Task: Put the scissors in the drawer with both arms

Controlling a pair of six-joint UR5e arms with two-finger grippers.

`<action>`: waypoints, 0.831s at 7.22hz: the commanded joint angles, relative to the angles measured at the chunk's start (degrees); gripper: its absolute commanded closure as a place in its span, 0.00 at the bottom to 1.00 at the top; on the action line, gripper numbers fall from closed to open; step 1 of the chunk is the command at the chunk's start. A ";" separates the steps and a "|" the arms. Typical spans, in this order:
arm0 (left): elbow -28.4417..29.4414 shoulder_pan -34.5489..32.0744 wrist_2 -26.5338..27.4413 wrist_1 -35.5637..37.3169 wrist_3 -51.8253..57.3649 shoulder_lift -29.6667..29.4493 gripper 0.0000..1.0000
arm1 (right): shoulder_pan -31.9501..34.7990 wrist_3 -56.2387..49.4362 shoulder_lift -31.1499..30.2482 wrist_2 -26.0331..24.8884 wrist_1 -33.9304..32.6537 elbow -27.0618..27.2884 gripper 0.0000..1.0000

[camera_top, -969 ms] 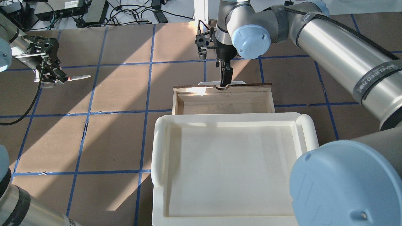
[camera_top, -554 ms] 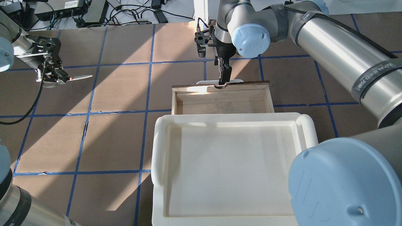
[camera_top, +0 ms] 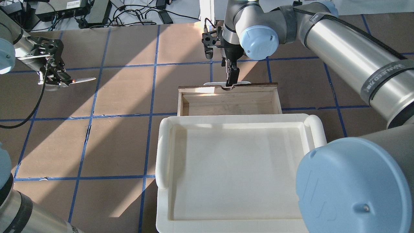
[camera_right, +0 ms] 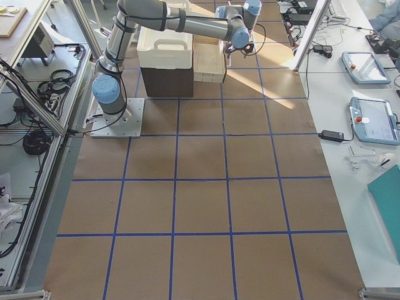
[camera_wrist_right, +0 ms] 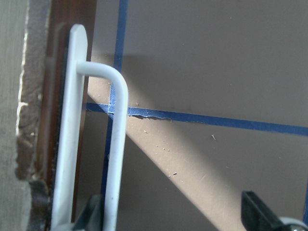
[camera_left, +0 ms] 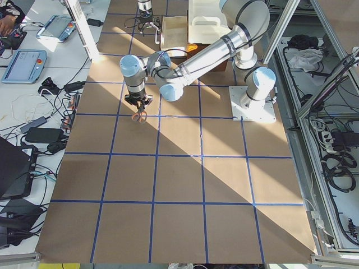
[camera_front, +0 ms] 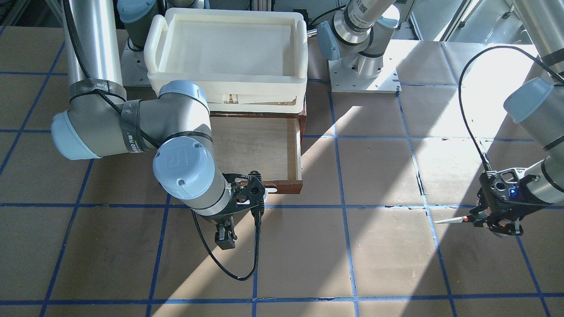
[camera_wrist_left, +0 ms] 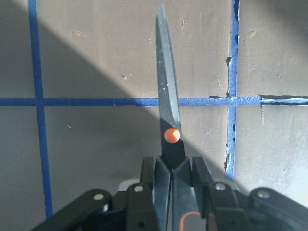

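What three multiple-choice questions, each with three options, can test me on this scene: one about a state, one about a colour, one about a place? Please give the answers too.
1. The drawer is
A) pushed shut
B) pulled open
C) turned upside down

2. The colour of its bar handle is
A) white
B) black
C) orange

3. The scissors are
A) inside the drawer
B) held in the left pincer
C) nowhere in view

Answers:
1 B: its pale interior shows from above.
2 A: the right wrist view shows a white bar on the brown front.
3 B: the left wrist view shows that pincer closed on them, with the blades sticking out.
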 commanded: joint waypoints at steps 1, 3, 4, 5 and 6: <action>0.00 -0.09 0.00 0.00 0.00 -0.02 1.00 | -0.19 0.07 0.06 0.07 -0.04 -0.25 0.00; 0.00 -0.26 0.00 0.00 0.00 -0.02 1.00 | -0.37 0.60 -1.43 1.29 0.48 -0.43 0.00; 0.00 -0.61 0.09 0.00 0.00 -0.02 1.00 | -0.37 0.86 -2.22 2.43 1.01 -1.21 0.00; 0.00 -0.88 0.18 0.00 -0.09 -0.02 1.00 | -0.37 0.86 -3.19 2.44 4.06 -1.57 0.00; 0.00 -1.32 0.18 -0.09 -1.83 0.24 1.00 | -0.63 0.78 -5.46 2.44 8.26 -1.66 0.00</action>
